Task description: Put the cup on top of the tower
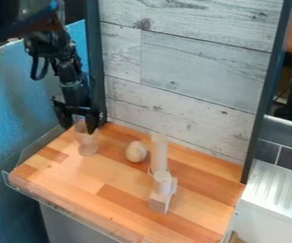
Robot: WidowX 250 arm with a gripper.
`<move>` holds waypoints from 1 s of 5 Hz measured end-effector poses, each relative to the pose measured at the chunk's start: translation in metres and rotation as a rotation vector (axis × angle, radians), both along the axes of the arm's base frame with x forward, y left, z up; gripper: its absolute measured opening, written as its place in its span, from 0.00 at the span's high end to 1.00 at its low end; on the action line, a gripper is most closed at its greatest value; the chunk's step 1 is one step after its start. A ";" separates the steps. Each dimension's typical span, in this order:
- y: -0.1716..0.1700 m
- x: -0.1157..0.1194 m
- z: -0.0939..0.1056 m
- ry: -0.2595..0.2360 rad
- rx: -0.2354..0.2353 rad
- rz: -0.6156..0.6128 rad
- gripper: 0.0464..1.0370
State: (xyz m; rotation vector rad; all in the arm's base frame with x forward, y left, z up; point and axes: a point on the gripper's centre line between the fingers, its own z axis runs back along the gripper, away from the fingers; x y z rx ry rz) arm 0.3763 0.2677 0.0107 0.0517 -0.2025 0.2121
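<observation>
One clear cup is on the table, toward its back left corner, with the pincer at its upper part. The pincer's two sides stand apart, one by each side of the rim; I see no sure sign that they press on it, and I cannot tell whether they touch.

The cup looks thin-walled and light, so lifting it should cost little effort. It is probably plastic, though glass can't be ruled out, and either would be smooth and apt to slip. If plastic, the wall may give under a hard squeeze; if glass, it could chip or crack. The better hold is likely a little below the rim, from opposite sides, with modest, even pressure. A bite on the very lip risks bending it or letting the cup swing.

The tower seems to be the tall pale column, beside a short white cylinder and a block. Its top is narrow, so a light cup could tip there unless it comes down centred, level and gently released.
</observation>
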 end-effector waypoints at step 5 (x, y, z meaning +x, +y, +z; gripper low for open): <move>0.007 0.012 -0.008 0.001 -0.020 0.041 0.38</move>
